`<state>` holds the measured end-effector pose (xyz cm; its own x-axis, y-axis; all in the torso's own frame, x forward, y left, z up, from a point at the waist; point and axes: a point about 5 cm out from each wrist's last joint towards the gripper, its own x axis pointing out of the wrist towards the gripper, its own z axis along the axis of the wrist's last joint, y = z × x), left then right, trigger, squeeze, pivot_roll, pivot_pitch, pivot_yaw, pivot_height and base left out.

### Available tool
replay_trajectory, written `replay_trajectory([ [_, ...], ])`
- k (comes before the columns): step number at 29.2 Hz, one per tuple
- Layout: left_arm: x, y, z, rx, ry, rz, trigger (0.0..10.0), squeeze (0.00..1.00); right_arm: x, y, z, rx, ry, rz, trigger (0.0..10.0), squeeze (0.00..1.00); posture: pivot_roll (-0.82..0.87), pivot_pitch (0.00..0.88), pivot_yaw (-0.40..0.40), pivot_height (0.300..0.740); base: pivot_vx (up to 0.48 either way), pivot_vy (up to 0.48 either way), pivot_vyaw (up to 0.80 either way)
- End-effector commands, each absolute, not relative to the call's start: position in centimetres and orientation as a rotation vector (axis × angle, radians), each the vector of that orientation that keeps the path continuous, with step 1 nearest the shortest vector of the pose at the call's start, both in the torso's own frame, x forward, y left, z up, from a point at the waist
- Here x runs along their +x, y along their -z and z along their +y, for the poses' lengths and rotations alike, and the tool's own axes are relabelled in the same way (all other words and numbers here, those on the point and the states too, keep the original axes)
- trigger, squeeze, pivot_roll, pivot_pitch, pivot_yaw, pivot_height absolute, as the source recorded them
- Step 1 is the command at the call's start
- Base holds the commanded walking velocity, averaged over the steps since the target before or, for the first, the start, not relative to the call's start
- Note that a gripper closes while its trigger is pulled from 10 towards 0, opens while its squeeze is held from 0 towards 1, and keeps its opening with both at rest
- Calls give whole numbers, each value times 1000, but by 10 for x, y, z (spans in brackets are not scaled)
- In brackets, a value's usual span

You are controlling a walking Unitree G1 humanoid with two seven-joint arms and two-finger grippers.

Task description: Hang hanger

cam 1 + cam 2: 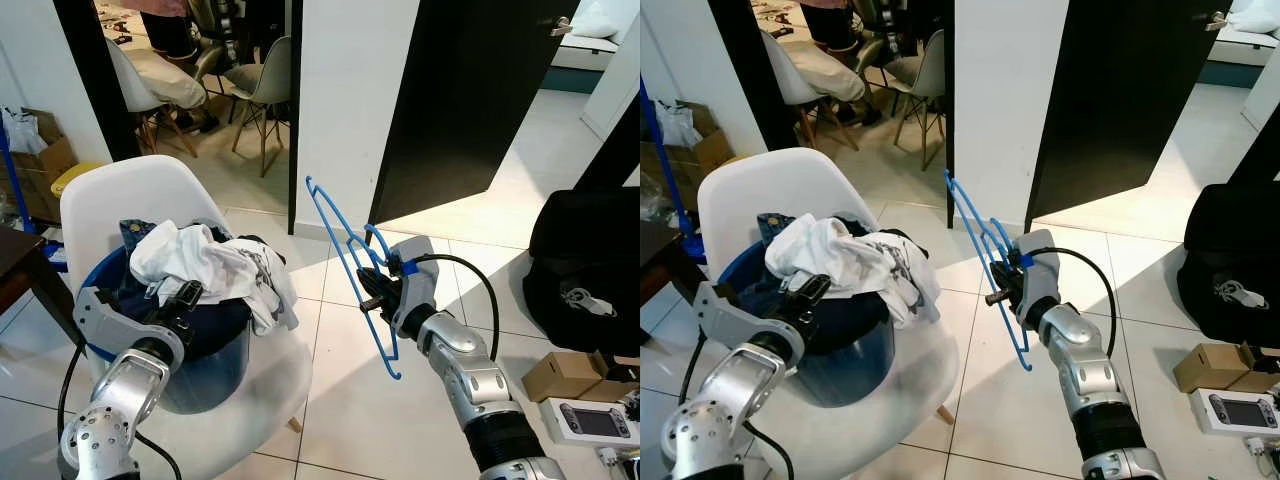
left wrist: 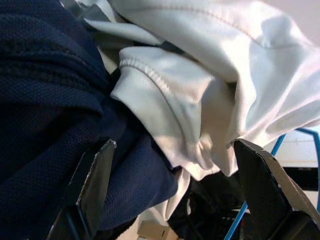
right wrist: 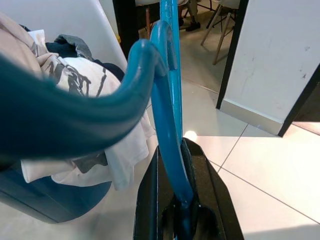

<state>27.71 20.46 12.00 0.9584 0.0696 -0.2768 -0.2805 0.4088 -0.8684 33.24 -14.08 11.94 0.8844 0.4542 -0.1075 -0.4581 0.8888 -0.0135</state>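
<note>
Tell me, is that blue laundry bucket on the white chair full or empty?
Full. The blue bucket on the white chair is heaped above its rim with a white garment and dark clothes.

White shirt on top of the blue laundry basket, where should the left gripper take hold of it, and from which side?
Probably the thick hemmed fold of the white shirt that bulges out over the dark navy garment. It sits between the open fingers of the left gripper, so come straight in from the robot's side of the blue basket and close across the fold.

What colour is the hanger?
Blue; the hanger shows best in the left eye view.
</note>
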Motion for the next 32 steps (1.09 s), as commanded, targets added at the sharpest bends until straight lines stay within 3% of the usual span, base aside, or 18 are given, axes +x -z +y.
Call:
replay_trajectory([
  [1, 280, -116, 190, -1278, -232, 194, 10000, 0, 331, -119, -143, -37, -469, 104, 10000, 0, -16, 47, -48, 740, 0, 0, 0],
  [10, 287, -122, 199, -1305, -231, 136, 10000, 0, 331, -121, -144, -39, -468, 101, 10000, 0, -22, 49, -52, 740, 0, 0, 0],
  [11, 288, -120, 199, -1306, -232, 140, 3294, 0, 331, -121, -144, -39, -468, 101, 10000, 0, -22, 50, -53, 740, 0, 0, 0],
  [12, 290, -118, 199, -1306, -235, 146, 0, 0, 331, -121, -144, -40, -467, 101, 10000, 0, -26, 52, -53, 740, 0, 0, 0],
  [26, 295, -112, 197, -1323, -236, 160, 0, 0, 330, -121, -144, -42, -464, 101, 10000, 0, -32, 54, -50, 740, 0, 0, 0],
  [32, 300, -129, 202, -1293, -190, 93, 0, 0, 330, -121, -143, -36, -464, 102, 10000, 0, -29, 54, -52, 740, 0, 0, 0],
])
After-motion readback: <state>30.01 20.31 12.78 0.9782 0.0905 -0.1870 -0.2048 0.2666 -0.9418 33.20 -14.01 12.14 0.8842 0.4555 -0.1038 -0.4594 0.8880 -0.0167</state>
